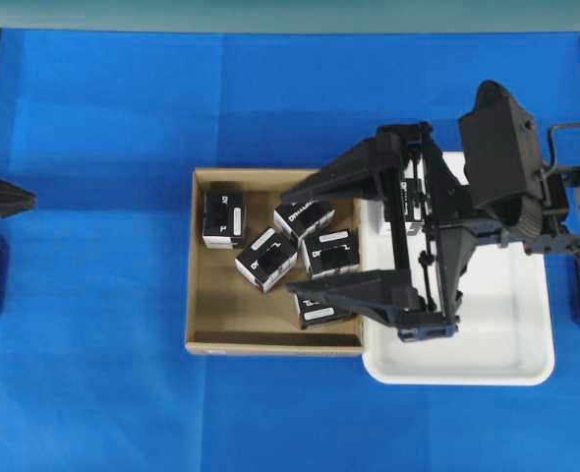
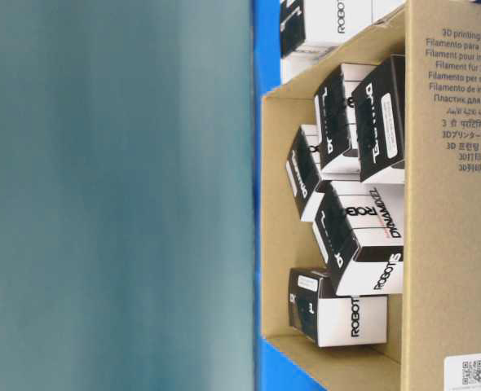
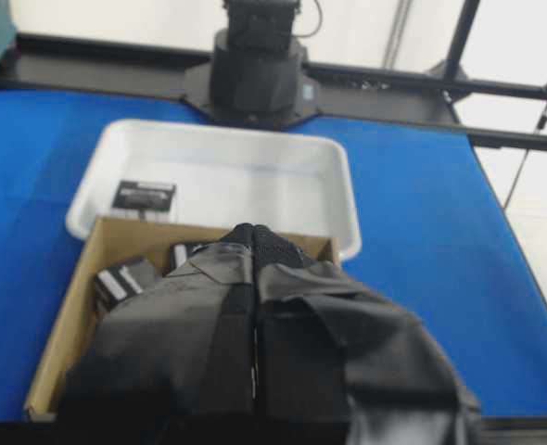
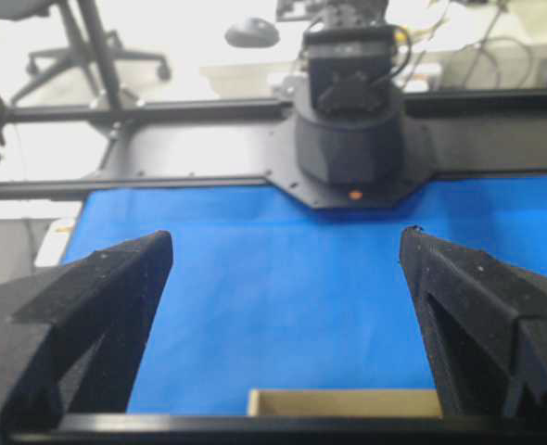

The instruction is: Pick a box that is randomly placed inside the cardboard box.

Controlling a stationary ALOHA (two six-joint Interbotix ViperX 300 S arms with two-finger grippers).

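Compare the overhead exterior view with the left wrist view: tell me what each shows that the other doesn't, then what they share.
Only the overhead view shows the right pincer, jaws wide apart with nothing between them, above the cartons at the cardboard box's right side, and five black cartons inside it.

Only the left wrist view clearly shows a black carton lying flat in the white tray; overhead, the right arm partly covers that spot.

Both show the left pincer, fingers pressed together, and the brown box beside the tray on the blue cloth.
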